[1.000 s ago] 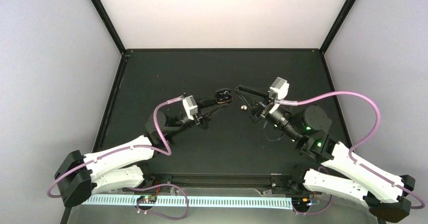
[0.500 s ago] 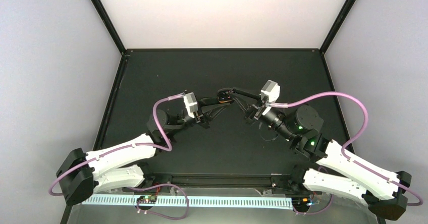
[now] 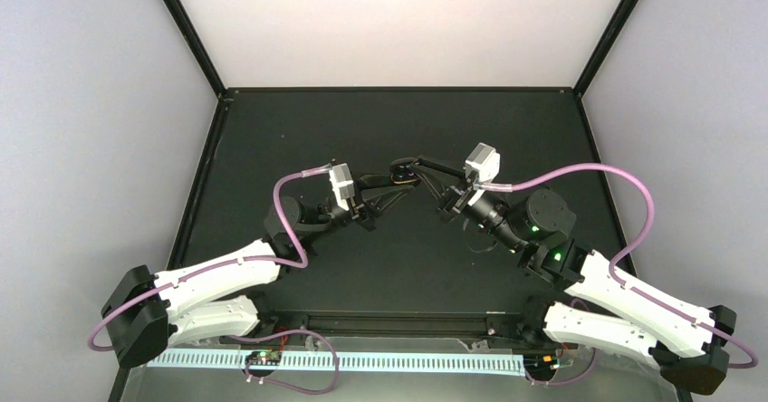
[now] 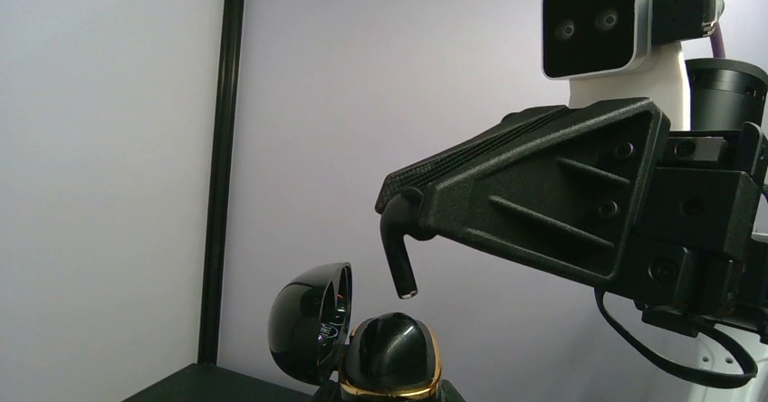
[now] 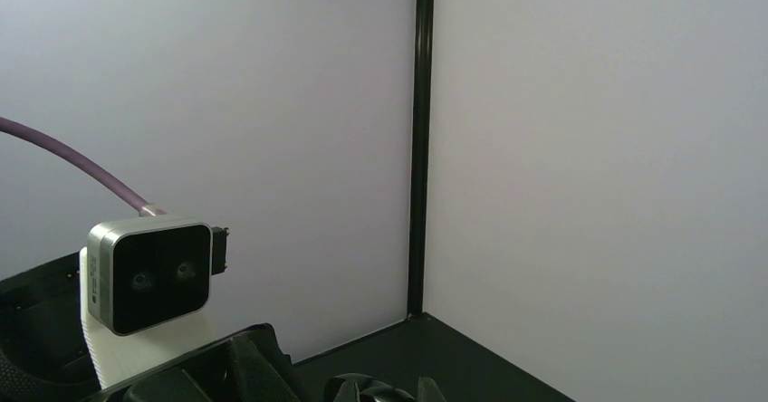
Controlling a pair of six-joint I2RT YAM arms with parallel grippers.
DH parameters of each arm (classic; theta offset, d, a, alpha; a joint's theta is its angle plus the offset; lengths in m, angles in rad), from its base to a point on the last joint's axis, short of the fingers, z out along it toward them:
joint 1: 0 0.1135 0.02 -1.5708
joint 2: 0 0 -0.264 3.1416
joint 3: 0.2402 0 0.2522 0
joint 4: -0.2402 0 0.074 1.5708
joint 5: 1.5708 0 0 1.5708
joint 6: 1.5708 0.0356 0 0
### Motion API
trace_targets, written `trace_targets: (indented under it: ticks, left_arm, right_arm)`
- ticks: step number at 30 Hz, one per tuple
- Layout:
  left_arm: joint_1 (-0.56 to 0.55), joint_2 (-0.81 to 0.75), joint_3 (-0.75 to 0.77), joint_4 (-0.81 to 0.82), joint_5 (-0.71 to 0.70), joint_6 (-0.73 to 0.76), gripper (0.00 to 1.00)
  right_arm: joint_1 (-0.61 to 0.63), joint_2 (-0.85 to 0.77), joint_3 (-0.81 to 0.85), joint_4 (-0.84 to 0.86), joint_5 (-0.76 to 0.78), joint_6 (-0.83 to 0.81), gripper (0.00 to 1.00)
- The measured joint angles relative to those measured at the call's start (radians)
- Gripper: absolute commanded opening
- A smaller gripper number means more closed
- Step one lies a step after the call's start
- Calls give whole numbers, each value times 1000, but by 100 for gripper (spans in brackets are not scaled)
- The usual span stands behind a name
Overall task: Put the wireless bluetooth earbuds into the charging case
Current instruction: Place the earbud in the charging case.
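The charging case [image 4: 391,352] is glossy black with a gold band, and its lid [image 4: 308,316] is swung open to the left. My left gripper [image 3: 391,183] is shut on the case and holds it above the table, near the middle in the top view. My right gripper [image 4: 405,214] is shut on a black earbud [image 4: 399,262], whose stem hangs straight down just above the open case without touching it. In the top view the two grippers' tips meet at the case [image 3: 400,174]. The right wrist view shows only the case's top [image 5: 367,389] at its bottom edge.
The black table [image 3: 398,257] has a raised black rim and corner posts [image 3: 186,31], with pale walls behind. A purple cable [image 3: 580,170] loops over the right arm. The left wrist's camera block [image 5: 149,275] sits close on the left of the right wrist view.
My right gripper has moved left with the earbud, from beside the case to just above it. The left gripper and the case have barely shifted.
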Motion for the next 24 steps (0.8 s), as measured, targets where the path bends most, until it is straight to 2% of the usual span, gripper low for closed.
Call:
trace_targets:
  ticks: [24]
  left_arm:
    - [0, -14, 0, -13, -1, -21, 2]
  right_arm:
    - [0, 11, -13, 0, 25, -3, 1]
